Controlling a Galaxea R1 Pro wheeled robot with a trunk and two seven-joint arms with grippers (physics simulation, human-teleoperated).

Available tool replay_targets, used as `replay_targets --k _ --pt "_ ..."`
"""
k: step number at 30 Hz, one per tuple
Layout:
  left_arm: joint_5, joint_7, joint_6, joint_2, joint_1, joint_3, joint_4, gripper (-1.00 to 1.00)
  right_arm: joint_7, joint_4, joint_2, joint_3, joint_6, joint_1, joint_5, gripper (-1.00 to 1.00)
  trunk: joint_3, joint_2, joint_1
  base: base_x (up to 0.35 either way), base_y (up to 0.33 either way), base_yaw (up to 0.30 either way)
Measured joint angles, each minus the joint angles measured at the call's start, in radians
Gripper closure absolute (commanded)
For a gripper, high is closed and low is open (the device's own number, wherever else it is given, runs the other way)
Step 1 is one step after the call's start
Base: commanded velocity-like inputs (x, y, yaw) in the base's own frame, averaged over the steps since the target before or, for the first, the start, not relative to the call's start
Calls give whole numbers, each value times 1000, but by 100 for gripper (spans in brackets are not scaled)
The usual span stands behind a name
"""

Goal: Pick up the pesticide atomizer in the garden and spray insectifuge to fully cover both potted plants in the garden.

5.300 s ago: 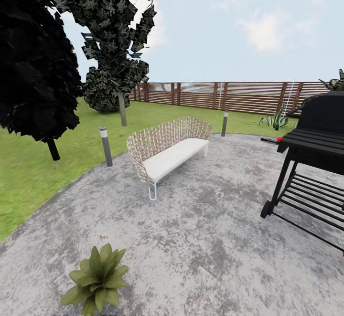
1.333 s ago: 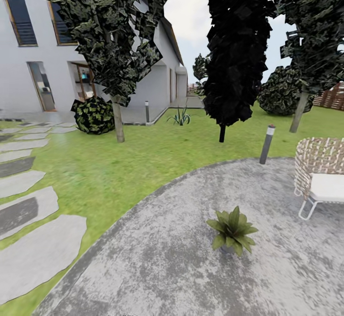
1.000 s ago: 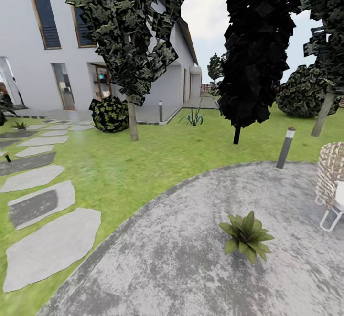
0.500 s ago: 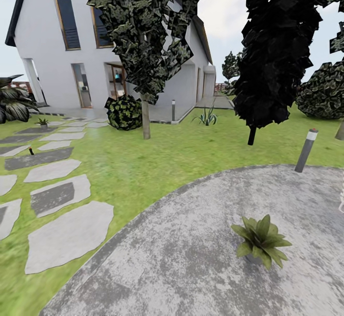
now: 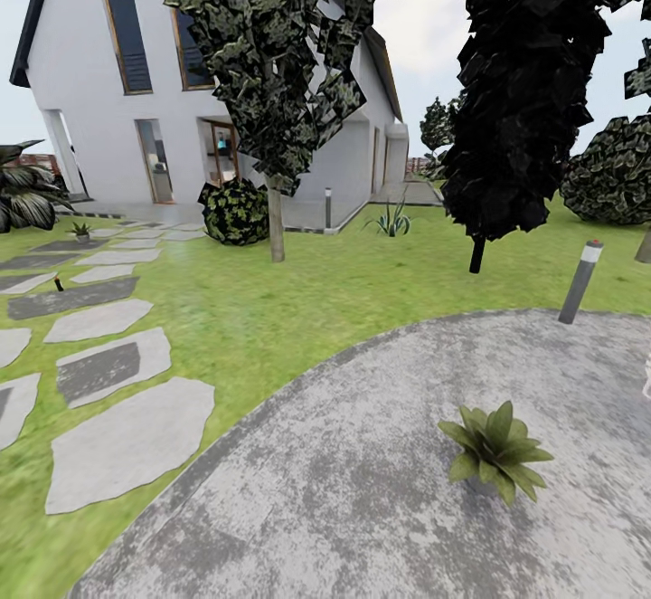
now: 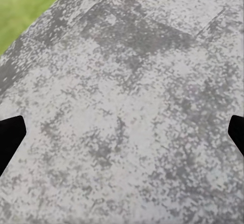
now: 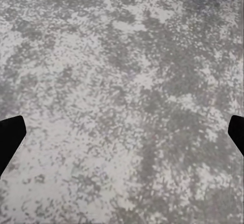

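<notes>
Item: search step. We have scanned the garden for the atomizer, now sighted on a stepping stone; next calls for going to it.

- Left gripper, right gripper: jaws spread wide, gripping nothing, hanging over mottled grey paving.
- Low green broad-leaf rosette plant: four o'clock, on paving, well apart from the jaws.
- Flat grey stepping stones: nine o'clock.
- Grey bollard lamp: two o'clock.
- White gabled house: eleven o'clock, farthest.

The round mottled grey paving looks like rough, matt concrete. At 9 o'clock, flat grey stepping slabs look like matt stone in soft green grass. The white house wall appears smooth plaster, its windows glossy.
</notes>
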Motion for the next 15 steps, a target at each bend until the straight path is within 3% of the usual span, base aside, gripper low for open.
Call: replay_targets --k 2,9,15 --pt "0 0 0 -1 0 1 -1 -100 0 2 0 -3 -82 0 0 -100 -6 -14 8 0 0 0" --pt "-5 -3 0 -1 0 -5 -1 -100 7 4 -3 0 -107 0 1 -100 -28 -63 35 0 0 7" --pt "-6 -3 0 -1 0 -6 -1 -100 6 6 -3 1 -107 0 3 -100 -47 -105 58 0 0 242"
